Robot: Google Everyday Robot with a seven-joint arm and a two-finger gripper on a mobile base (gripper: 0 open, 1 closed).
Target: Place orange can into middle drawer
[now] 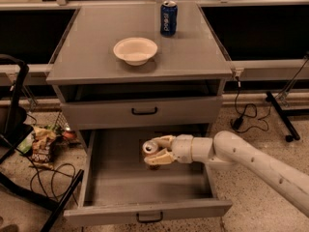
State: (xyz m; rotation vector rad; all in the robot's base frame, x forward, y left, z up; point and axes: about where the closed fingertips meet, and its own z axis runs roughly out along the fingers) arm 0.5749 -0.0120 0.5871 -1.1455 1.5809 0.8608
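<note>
My end effector (153, 151) hangs over the open middle drawer (145, 187). Its fingers (161, 140) wrap around the orange can (150, 147), so I see only the silver top and a bit of the side. The arm (260, 166) runs off the right edge. The back of the drawer is dark under the upper drawer (140, 111). The bags (42, 146) on the floor are too blurry to read. The black stand (16, 105) is cut off at the left.
</note>
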